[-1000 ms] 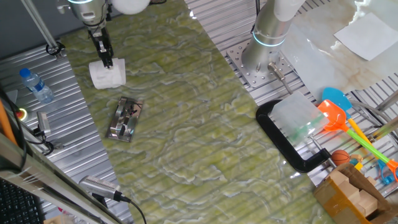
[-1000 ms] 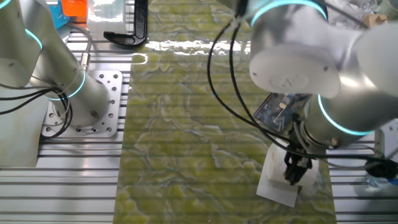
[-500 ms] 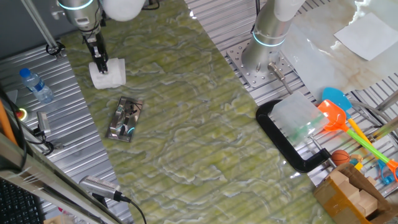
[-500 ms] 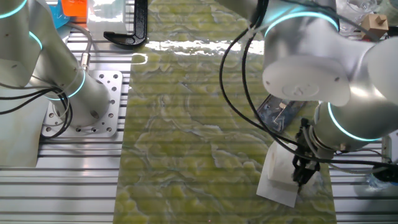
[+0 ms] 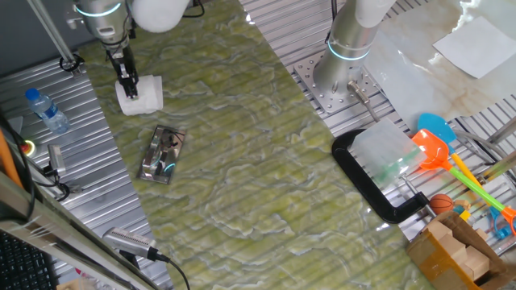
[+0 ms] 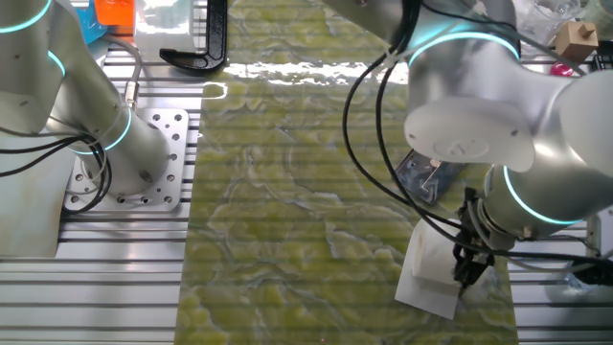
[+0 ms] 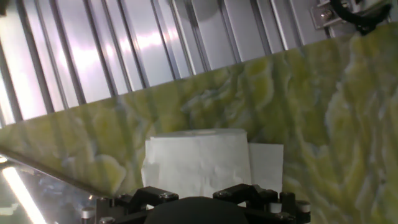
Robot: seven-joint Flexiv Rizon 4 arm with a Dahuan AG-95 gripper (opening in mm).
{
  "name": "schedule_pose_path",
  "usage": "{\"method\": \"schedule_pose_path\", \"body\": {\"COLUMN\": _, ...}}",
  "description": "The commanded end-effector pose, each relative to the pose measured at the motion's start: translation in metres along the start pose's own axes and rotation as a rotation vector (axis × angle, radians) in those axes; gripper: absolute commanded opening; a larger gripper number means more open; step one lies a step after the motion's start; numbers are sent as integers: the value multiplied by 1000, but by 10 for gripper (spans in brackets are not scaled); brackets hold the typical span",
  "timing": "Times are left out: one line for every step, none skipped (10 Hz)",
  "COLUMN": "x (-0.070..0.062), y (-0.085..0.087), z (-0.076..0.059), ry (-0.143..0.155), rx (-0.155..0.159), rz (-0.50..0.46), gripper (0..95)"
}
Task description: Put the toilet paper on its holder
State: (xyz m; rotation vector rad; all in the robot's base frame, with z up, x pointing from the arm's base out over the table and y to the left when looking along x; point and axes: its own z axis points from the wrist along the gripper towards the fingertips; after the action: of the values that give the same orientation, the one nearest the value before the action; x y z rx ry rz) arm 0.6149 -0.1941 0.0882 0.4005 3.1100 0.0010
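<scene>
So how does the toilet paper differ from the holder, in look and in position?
The toilet paper is white, soft and bulky; the holder is a flat, shiny metal plate with a dark part along its middle. The gripper is at the toilet paper, while the holder lies free, apart from it. Both rest on the green mat.

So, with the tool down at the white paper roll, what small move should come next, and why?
Probably lower the open tool further around the white cylindrical toilet paper roll, then close it. The fingers are already at the roll's edge, but open, not gripping it. The shiny rectangular metal holder plate lies apart from the roll on the green mat, nothing on it.
</scene>
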Motion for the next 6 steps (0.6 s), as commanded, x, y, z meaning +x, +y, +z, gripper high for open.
{"method": "schedule_pose_path", "body": {"x": -1, "y": 0, "z": 8, "ry": 3, "rx": -1, "rz": -4, "gripper": 950}}
{"method": "schedule_pose_path", "body": {"x": -1, "y": 0, "z": 11, "ry": 9, "rx": 0, "rz": -7, "gripper": 950}}
{"method": "schedule_pose_path", "body": {"x": -1, "y": 0, "z": 13, "ry": 18, "rx": 1, "rz": -4, "gripper": 950}}
{"method": "schedule_pose_path", "body": {"x": -1, "y": 1, "z": 14, "ry": 19, "rx": 0, "rz": -2, "gripper": 950}}
{"method": "schedule_pose_path", "body": {"x": -1, "y": 3, "z": 16, "ry": 20, "rx": 1, "rz": -2, "gripper": 950}}
{"method": "schedule_pose_path", "body": {"x": -1, "y": 3, "z": 18, "ry": 19, "rx": 2, "rz": -2, "gripper": 950}}
